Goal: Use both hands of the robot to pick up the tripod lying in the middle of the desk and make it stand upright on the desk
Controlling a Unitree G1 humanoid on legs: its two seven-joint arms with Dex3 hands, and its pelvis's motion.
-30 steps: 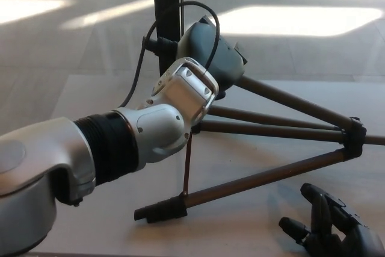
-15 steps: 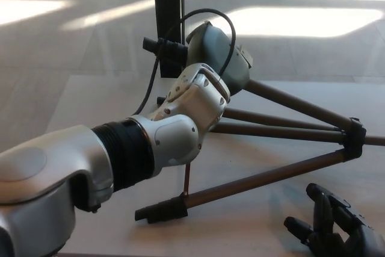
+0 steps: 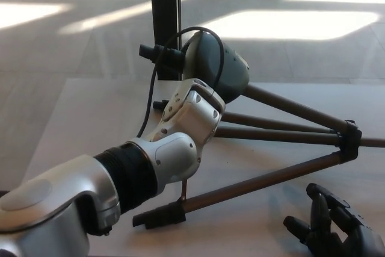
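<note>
Desk carries the tripod across its middle and toward the right edge, still more lying than standing: the legs fan along the surface, one foot pointing at the near edge, and the leg collar out by the right edge.

The left arm reaches in from the near left corner, its white wrist joined to the grey left hand, which is over the far leg. The left hand itself has its grey back turned to view, so I cannot tell how its fingers sit or whether they truly grip.

The right hand waits at the near right corner, black fingers spread and holding nothing, close to the nearest leg but not touching it, and well apart from the left hand.

The step in hand looks like tipping the tripod up by its far leg. To do that well, I judge the right hand should close on the collar or the nearest leg before the lift goes further, steadying the legs so the feet swing down together and none skids along the desk. The cable looping over the left hand could snag, so the raise should be slow.
</note>
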